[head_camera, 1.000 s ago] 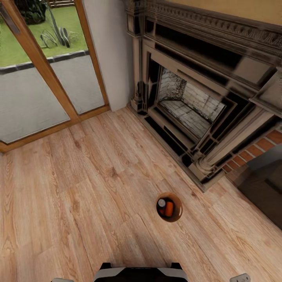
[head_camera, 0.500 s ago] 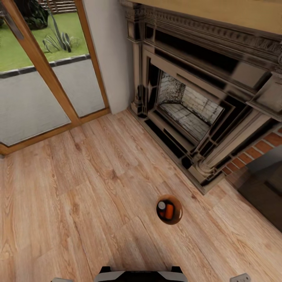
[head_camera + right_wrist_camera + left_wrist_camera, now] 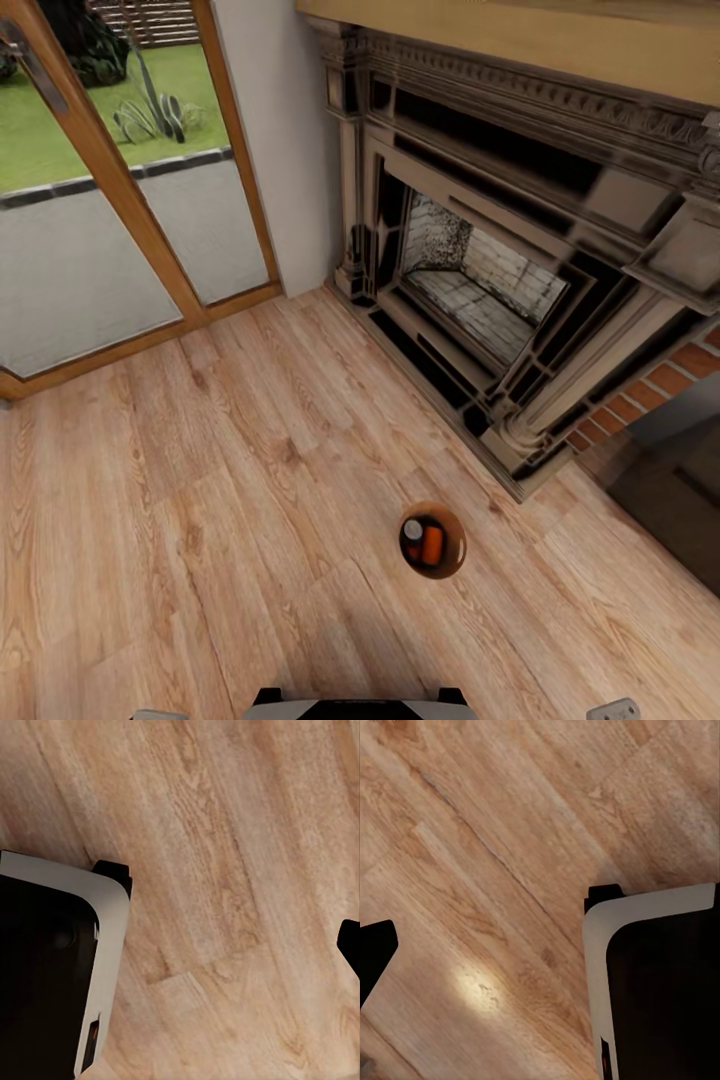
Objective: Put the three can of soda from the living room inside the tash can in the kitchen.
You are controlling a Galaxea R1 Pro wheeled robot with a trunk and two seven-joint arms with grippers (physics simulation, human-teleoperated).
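Compared with 1 second ago, the whole head view has slid: the fireplace (image 3: 500, 290) and the glass door (image 3: 110, 190) sit a little lower in the picture, more of the pale mantel top shows along the upper edge, and less of the robot's base (image 3: 355, 703) shows at the bottom. That is the camera moving, not the things; the trash can keeps its place on the floor relative to the hearth.

The tash can (image 3: 432, 540) stands upright on the wood floor (image 3: 200, 520), near the fireplace's lower corner column and apart from it. Its glossy orange-brown inside is visible from above. Inside lie an orange-red can (image 3: 433, 545) and, touching it, a can showing its silvery top (image 3: 412, 526); whether a 3rd can is under them cannot be told.

Both wrist views look down on floor planks with the white-and-black base at one side (image 3: 660, 982) (image 3: 52, 967). A dark tip shows at the edge of each wrist view, but how far either pincer is spread, or whether it holds anything, cannot be told.

Red brick (image 3: 650, 390) flanks the fireplace, and grass and plants lie beyond the door.
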